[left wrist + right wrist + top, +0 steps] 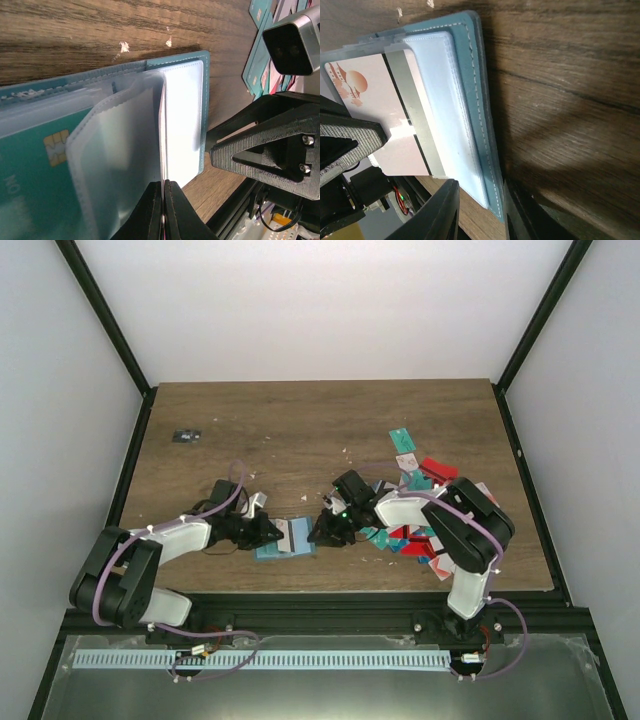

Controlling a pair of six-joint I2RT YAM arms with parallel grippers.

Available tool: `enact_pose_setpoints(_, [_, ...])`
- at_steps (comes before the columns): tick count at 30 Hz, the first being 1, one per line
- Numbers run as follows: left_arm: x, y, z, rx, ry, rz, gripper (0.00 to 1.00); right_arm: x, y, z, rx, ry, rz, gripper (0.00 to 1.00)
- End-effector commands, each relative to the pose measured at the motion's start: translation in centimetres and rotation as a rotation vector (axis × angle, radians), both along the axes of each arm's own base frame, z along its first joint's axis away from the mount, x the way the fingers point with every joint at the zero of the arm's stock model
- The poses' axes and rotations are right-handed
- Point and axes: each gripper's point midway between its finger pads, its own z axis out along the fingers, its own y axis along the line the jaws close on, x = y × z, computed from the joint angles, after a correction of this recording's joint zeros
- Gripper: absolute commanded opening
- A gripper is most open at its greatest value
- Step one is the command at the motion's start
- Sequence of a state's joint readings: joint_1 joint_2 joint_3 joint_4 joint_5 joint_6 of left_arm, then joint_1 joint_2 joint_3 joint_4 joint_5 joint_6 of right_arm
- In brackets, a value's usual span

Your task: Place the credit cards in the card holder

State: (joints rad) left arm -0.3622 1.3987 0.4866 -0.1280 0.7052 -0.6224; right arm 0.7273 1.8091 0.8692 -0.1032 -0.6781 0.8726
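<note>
The blue-grey card holder (272, 552) lies open near the table's front edge, its clear sleeves fanned up (125, 150). One sleeve holds a teal card with a chip (35, 165). My left gripper (270, 532) (164, 182) is shut on a pink credit card with a dark stripe (380, 100), which stands edge-on (163, 130) among the sleeves. My right gripper (320, 532) (479, 187) has its jaws apart on either side of the holder's near corner (492, 200), with a gap on the sleeve side. Several more credit cards (425, 515) lie heaped at the right.
A small black object (186, 436) sits at the back left of the wooden table (320, 430). The right arm (272, 150) and its camera (295, 42) are close beside the holder. The black front rail (320, 600) runs just below the holder.
</note>
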Motion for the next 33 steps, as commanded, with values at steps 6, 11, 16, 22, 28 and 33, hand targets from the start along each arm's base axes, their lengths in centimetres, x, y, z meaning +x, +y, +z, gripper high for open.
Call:
enact_pose_setpoints(6, [-0.7,0.1,-1.1,-0.013,0.001,-0.01,0.04,-0.3,0.4,-1.3,-0.037,0.017,0.017,0.25])
enact_pose_setpoints(11, [-0.8,0.1,-1.4,-0.016,-0.001,-0.015,0.04,-0.3,0.5,-1.3,-0.04,0.017,0.02,0.25])
enact_pose_setpoints(16, [-0.6,-0.2,-1.6,-0.026,0.003,-0.018,0.04,-0.2,0.6,-1.4,-0.042,0.019,0.022,0.25])
enact_pose_setpoints(22, [-0.4,-0.6,-2.0,-0.035,0.007,-0.021,0.04,0.1,0.8,-1.4,-0.041,0.018,0.022,0.25])
enact_pose_setpoints(28, [-0.4,-1.0,-2.1,-0.042,0.021,-0.033,0.04,0.2,1.0,-1.5,-0.043,0.019,0.022,0.24])
enact_pose_setpoints(33, [-0.7,-0.3,-1.9,0.023,0.027,-0.052,0.15,0.2,0.8,-1.7,-0.056,0.021,0.015,0.24])
